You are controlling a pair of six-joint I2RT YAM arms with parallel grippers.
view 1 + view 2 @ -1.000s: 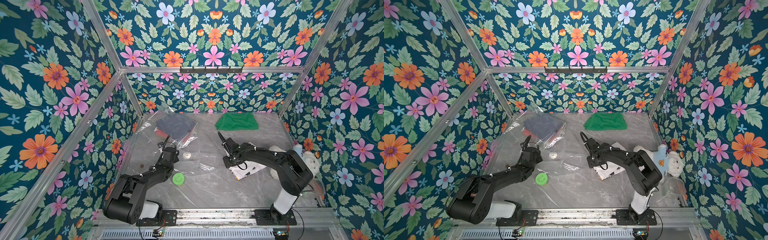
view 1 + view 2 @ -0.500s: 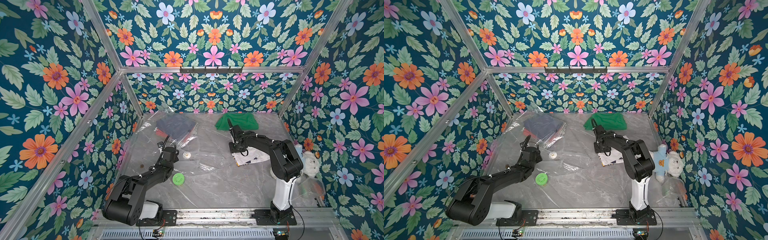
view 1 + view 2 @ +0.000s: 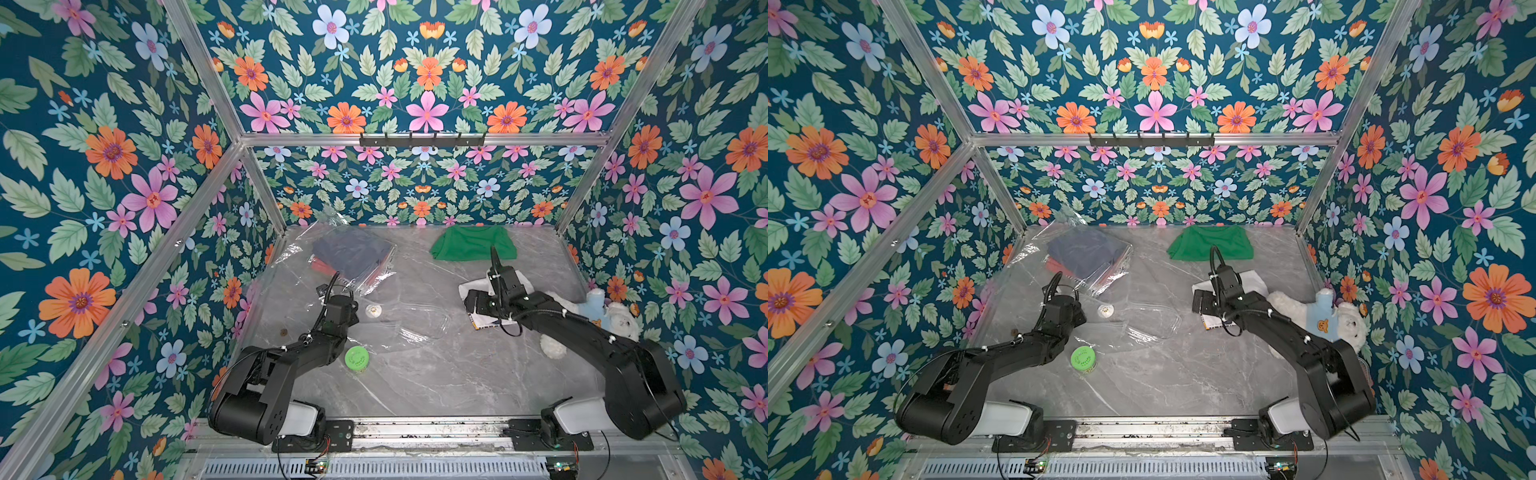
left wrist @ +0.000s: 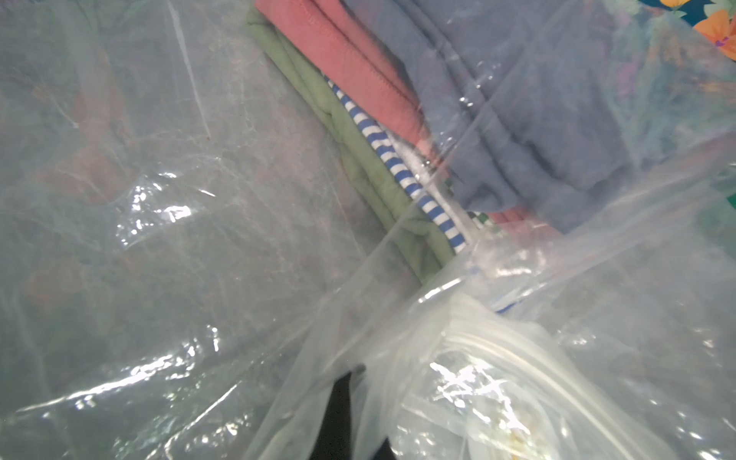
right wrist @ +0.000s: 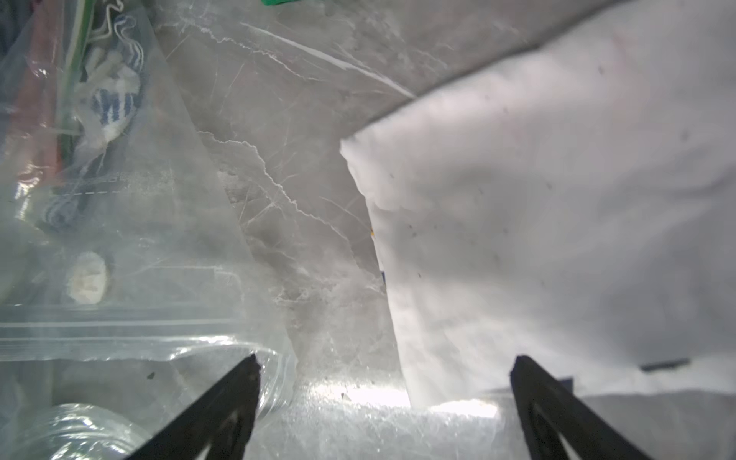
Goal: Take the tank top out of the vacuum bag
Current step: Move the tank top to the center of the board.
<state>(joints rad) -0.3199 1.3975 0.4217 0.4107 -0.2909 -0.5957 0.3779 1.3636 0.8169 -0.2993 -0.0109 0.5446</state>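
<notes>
Flowered wallpaper closed in a grey marble table (image 3: 415, 382). In both top views the vacuum bag (image 3: 409, 328) lay spread flat around and beyond the left gripper (image 3: 340, 300), whose fingertips were hidden under its own body. Folded clothes (image 3: 351, 253) showed inside the bag's far end, past that gripper. The right gripper (image 3: 486, 301) hung over a white cloth (image 3: 471, 286) and covered much of it. Half a second earlier the right arm had already been over the white cloth. It had since risen above this cloth with its jaws wider, while the left arm had not moved.

The left wrist view caught only one dark fingertip (image 4: 338, 402), cut off at the frame edge. The gripper was closed on bunched bag plastic, with navy, pink and striped fabric blurred beyond it.

The right wrist view showed both fingers spread wide with nothing between them. The bag's white valve (image 5: 87, 278) lay beyond one finger.
</notes>
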